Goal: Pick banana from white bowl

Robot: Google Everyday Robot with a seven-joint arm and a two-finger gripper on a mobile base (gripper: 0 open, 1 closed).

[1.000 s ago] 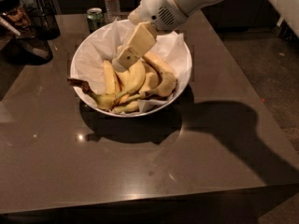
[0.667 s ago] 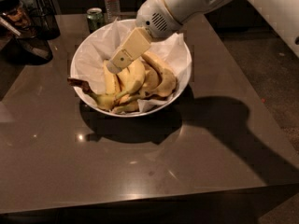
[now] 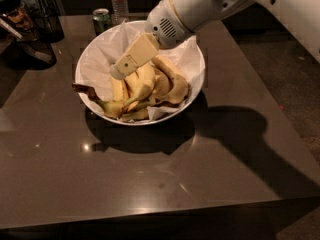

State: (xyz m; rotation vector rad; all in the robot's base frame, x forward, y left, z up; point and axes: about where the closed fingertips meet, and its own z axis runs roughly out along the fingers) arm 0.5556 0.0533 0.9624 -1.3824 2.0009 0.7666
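Banana [image 3: 143, 84] partly behind end effector [image 3: 119, 72]

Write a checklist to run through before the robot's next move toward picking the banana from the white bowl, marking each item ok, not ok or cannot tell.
1. Is the pincer above the white bowl? Ok, its tip is low over the left side of the pile.
2. Is the banana visible? Ok, it lies on the right side of the pile.
3. Is the pincer touching the banana? Cannot tell.
4. Is the white bowl fully on the table? Ok.
5. Is the green can apart from the white bowl? Ok, it stands behind it.
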